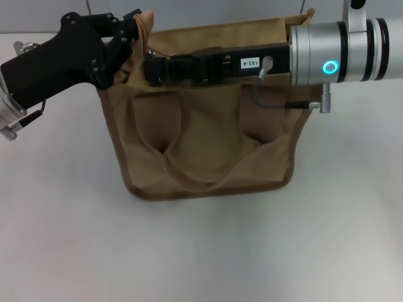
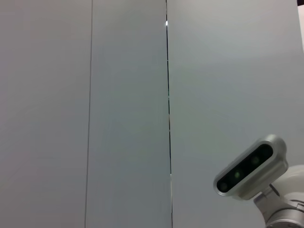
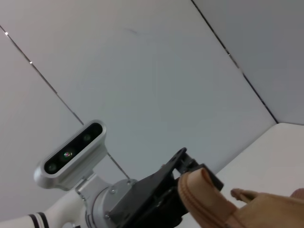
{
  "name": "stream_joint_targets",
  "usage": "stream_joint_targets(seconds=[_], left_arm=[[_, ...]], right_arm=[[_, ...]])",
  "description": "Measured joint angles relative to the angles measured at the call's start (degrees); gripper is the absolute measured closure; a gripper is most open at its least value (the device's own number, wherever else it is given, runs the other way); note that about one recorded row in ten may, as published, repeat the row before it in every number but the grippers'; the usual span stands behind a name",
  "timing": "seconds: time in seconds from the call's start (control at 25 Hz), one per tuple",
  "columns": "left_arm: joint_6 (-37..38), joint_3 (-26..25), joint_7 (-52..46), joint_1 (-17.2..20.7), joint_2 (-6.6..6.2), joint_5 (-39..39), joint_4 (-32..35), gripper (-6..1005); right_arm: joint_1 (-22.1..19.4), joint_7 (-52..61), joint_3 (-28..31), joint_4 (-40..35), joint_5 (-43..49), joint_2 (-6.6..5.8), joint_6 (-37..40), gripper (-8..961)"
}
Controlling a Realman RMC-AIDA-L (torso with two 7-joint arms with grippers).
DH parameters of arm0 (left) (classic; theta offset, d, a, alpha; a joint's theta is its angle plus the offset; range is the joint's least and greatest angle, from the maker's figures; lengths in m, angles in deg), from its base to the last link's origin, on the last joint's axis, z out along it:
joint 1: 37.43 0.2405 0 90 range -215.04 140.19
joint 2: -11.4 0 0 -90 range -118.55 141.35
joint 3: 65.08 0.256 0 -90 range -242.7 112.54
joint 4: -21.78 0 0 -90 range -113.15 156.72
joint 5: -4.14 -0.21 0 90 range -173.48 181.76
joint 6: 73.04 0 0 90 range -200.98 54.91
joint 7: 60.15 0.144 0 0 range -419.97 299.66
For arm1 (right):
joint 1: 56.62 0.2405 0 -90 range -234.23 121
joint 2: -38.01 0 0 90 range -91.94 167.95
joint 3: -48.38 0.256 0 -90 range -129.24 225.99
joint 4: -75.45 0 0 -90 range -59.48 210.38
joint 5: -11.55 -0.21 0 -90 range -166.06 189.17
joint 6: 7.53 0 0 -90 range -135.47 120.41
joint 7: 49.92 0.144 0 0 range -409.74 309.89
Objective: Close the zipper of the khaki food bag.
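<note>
On the white table [image 1: 201,251], the khaki food bag [image 1: 201,145] is standing upright with its front pocket and one looped handle strap [image 1: 208,170] facing the head camera. The right arm's silver forearm is reaching across the bag's top from the right, blocking the zipper, so its slider cannot be made out. The right end effector [image 1: 154,68] is lying along that top edge; whether its fingers are apart or together cannot be told. The left end effector [image 1: 129,34] is coming in from the left, its black fingers pinched closed on the bag's upper left corner tab [image 3: 202,192], apparently lifting it.
</note>
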Motion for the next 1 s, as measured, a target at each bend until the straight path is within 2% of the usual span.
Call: stream_joint_targets(seconds=[0.16,0.36,0.6,0.64,0.68,0.8,0.84,0.88,1.0], left_arm=[[0.38,0.0,-0.01,0.03,0.02,0.01,-0.01,976],[0.4,-0.09,-0.01,0.04,0.05,0.02,-0.01,976],[0.64,-0.43,-0.13,0.62,-0.07,0.54,-0.01,976],[0.77,-0.46,-0.47,0.99,-0.25,0.82,0.12,976],[0.77,-0.46,-0.47,0.99,-0.25,0.82,0.12,976],[1.08,-0.46,-0.79,1.98,-0.9,2.39,0.16,976],[1.09,-0.44,-0.8,2.19,-1.07,2.75,0.09,976],[1.1,-0.44,-0.8,2.48,-1.31,3.15,0.06,976],[1.13,-0.47,-0.8,2.9,-1.56,3.72,0.06,976]], right_arm=[[-0.02,-1.63,0.01,0.29,-0.04,0.07,-0.28,713],[0.18,-2.62,-0.06,0.63,-0.1,0.16,-0.39,921],[-1.99,-1.89,-0.1,-1.4,-0.11,0.14,-1.77,950],[-4.0,-0.34,-0.11,-3.25,0.14,-0.03,-2.96,950],[-4.0,-0.34,-0.11,-3.25,0.14,-0.03,-2.96,949],[-10.2,3.13,0.18,-9.53,0.56,-0.36,-3.97,949],[-14.84,5.32,0.61,-15.02,0.57,-0.47,-3.53,948],[-14.84,5.32,0.61,-15.02,0.57,-0.47,-3.53,948],[-21.11,7.74,1.34,-22.32,0.23,-0.5,-2.39,947]])
